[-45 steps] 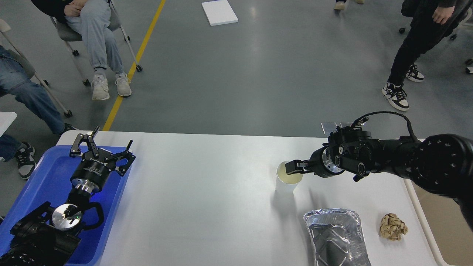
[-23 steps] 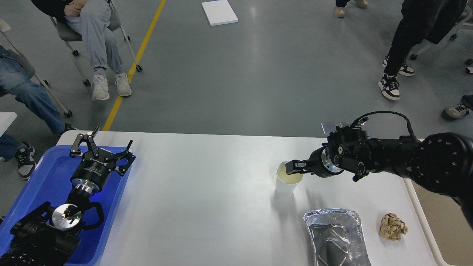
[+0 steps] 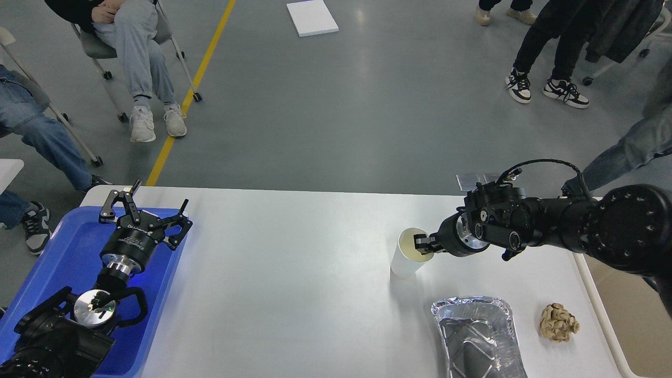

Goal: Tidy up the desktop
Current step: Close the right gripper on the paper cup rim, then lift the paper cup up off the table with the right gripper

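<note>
Evidently the right tool [image 3: 423, 244] is clenched on the rim of the white paper cup [image 3: 407, 254], one finger inside, with the cup still on the counter [image 3: 294, 273], while the left tool [image 3: 143, 208] hovers released over the blue tray [image 3: 63, 252].
</note>
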Controlling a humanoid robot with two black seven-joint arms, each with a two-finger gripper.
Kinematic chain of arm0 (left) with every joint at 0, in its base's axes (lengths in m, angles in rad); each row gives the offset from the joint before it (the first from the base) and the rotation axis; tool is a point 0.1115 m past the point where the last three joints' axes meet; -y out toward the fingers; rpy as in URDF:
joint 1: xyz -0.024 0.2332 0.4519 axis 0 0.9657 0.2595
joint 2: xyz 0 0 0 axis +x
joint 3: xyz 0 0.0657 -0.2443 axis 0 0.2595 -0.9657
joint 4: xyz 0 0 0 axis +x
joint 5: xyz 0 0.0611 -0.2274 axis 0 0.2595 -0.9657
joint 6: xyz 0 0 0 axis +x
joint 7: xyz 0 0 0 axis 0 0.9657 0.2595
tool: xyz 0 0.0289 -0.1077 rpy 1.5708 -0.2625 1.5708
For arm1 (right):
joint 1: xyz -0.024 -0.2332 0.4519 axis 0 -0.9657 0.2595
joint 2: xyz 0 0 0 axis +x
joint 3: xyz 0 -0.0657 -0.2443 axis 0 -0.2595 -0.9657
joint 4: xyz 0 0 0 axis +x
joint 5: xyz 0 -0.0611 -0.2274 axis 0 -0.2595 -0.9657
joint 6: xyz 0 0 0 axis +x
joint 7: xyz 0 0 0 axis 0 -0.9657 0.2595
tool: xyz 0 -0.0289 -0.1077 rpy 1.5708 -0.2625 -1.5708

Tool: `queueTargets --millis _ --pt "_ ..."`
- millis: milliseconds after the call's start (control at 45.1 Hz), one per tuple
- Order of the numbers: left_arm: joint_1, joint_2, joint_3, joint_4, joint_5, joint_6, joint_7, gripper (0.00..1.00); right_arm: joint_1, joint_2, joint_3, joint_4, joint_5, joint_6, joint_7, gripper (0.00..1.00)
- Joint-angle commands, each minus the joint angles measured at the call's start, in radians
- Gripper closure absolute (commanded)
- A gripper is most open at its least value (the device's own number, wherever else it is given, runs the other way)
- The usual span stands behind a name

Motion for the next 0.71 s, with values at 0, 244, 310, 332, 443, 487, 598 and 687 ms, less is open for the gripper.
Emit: queueTargets --millis 0,244,310,332,443,487,598,687 --pt "0.000 0.000 0.000 0.000 0.000 0.000 0.000 0.00 0.013 -0.007 0.002 0.005 0.001 0.000 0.000 1.00" --pt "0.000 0.000 0.000 0.000 0.000 0.000 0.000 0.00 0.082 -0.033 0.000 0.057 0.007 0.052 0.001 1.00" --pt "0.000 0.000 0.000 0.000 0.000 0.000 0.001 0.00 0.147 -0.065 0.006 0.115 0.021 0.095 0.009 1.00" --pt "0.002 0.000 0.000 0.000 0.000 0.000 0.000 0.00 0.171 -0.077 0.011 0.136 0.029 0.110 0.009 1.00" --pt "0.002 0.000 0.000 0.000 0.000 0.000 0.000 0.00 0.269 -0.119 0.013 0.195 0.069 0.164 0.008 1.00" --pt "0.002 0.000 0.000 0.000 0.000 0.000 0.001 0.00 0.292 -0.125 0.009 0.196 0.085 0.175 0.008 1.00" --pt "0.002 0.000 0.000 0.000 0.000 0.000 0.001 0.00 0.375 -0.163 -0.007 0.241 0.093 0.233 0.008 1.00" --pt "0.002 0.000 -0.002 0.000 0.000 0.000 0.000 0.00 0.462 -0.208 -0.010 0.293 0.096 0.328 0.009 1.00"
